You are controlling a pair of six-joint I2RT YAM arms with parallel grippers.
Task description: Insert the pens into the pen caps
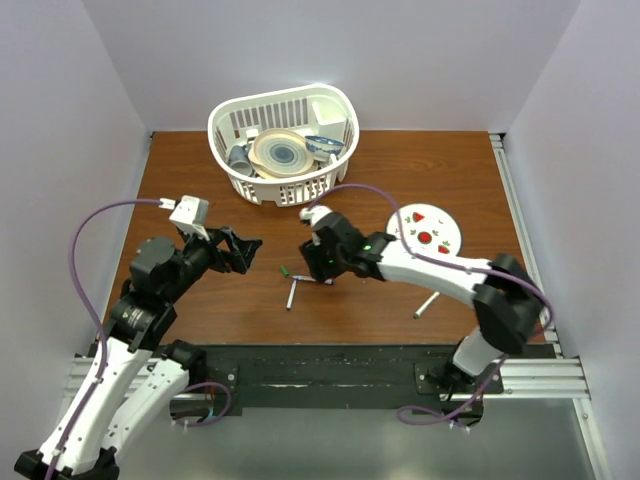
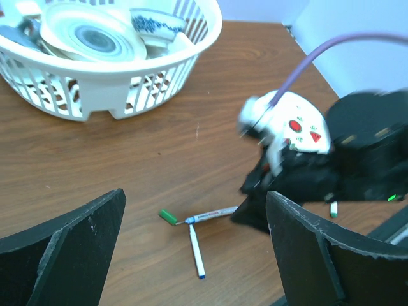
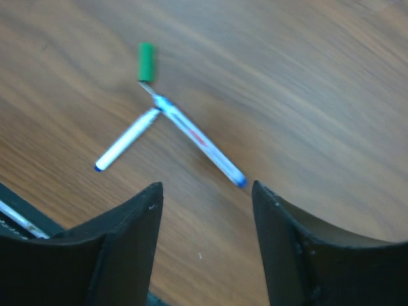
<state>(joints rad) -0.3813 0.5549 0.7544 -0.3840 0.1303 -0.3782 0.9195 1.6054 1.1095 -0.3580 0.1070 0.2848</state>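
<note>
Your right gripper (image 3: 205, 191) stands partly open with nothing between its fingers, just beside the blue-tipped end of the longer pen (image 3: 201, 141), while your left gripper (image 2: 196, 194) is spread wide and empty, off to the left of the pens. That pen and a second pen (image 3: 127, 139) lie in a V on the table (image 1: 200, 180), meeting right by the green cap (image 3: 146, 62). A third pen (image 1: 425, 305) lies well apart to the right. The red print on the longer pen's barrel is too blurred to read.

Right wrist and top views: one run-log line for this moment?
left gripper open, empty | right gripper open, empty, near two pens meeting at tips | green cap loose beside them | third pen lying apart
</note>
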